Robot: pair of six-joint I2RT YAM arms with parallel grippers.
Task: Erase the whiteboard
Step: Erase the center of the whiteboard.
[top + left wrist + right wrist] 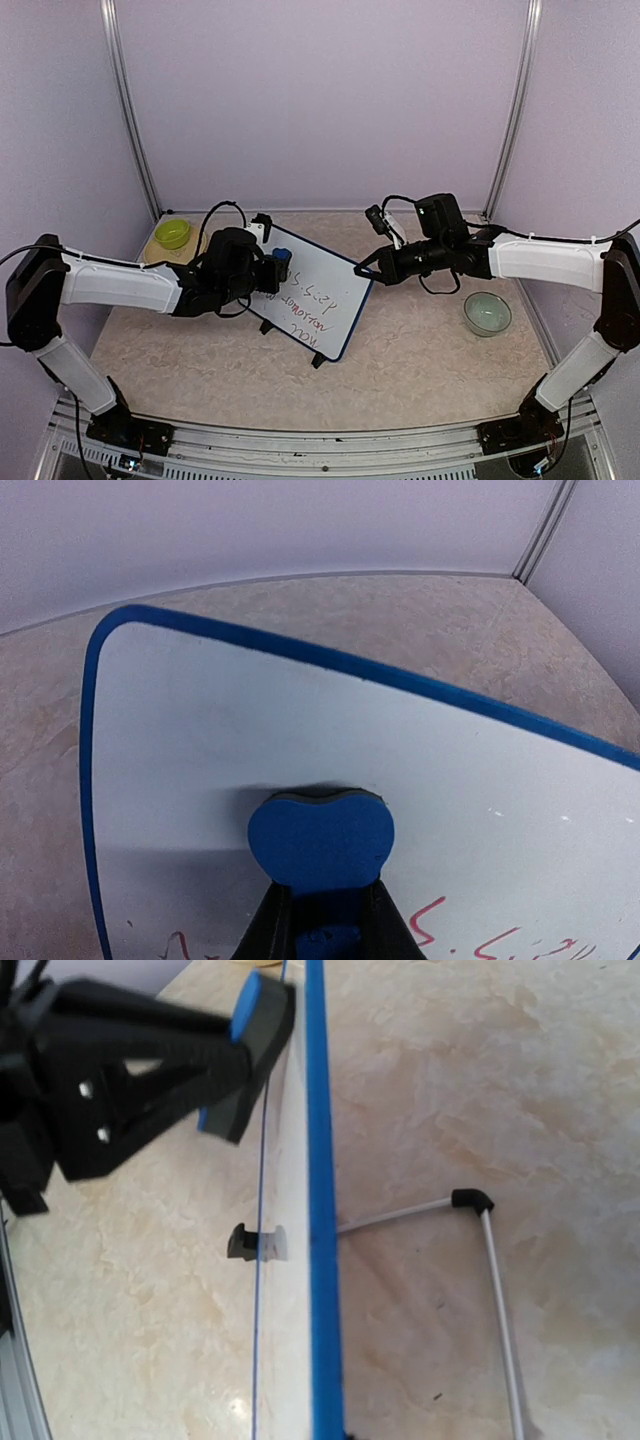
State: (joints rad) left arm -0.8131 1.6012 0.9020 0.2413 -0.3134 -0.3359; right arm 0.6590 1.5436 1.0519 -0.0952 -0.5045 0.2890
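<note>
Whiteboard propped mid-table, partly wiped: upper part blank, red writing remaining near lower edge. Left gripper clamping eraser against it; right gripper closed at its right corner (seemingly steadying).

Left arm, left of whiteboard: white tubular links, black joints, black base, black cable looped over wrist. Right arm, right of whiteboard: same white links, black joints, black cables along top. Left gripper: black triangular fingers, two pale screws.
</note>
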